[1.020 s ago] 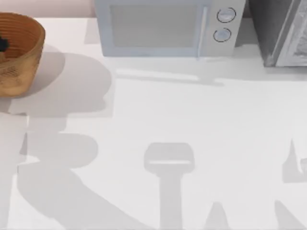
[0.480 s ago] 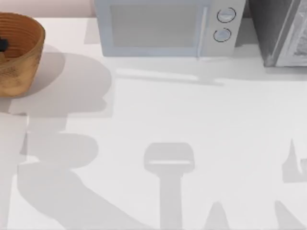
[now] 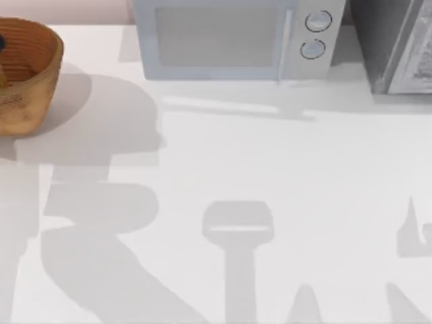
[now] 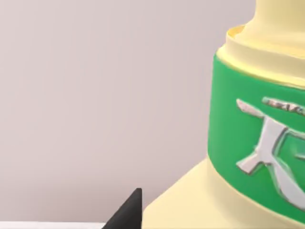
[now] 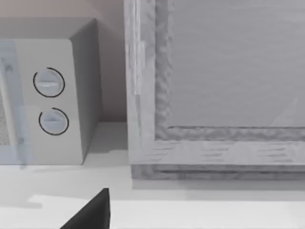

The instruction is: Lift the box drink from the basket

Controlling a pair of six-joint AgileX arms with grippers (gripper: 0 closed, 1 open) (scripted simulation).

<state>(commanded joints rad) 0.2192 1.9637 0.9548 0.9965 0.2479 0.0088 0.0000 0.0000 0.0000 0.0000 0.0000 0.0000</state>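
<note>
The orange-brown woven basket (image 3: pixel 32 75) stands at the table's far left back corner. In the left wrist view the box drink (image 4: pixel 248 143), yellow with a green band and a pale top, hangs close in front of a plain wall. My left gripper is shut on it, and one dark fingertip (image 4: pixel 129 213) shows beside its base. A small dark part of that gripper (image 3: pixel 1 43) shows above the basket at the top view's left edge. My right gripper is parked off the table's right side, open, with one fingertip (image 5: pixel 93 212) in its wrist view.
A grey-white microwave (image 3: pixel 229 40) stands at the back centre, its dials (image 5: pixel 49 82) also facing the right wrist camera. A grey framed cabinet (image 3: pixel 398 47) stands at the back right. Arm shadows lie across the white table (image 3: pixel 270 155).
The dark gripper part over the basket has moved up toward the back edge. The left arm's shadow on the table has shifted right. The right arm has not moved.
</note>
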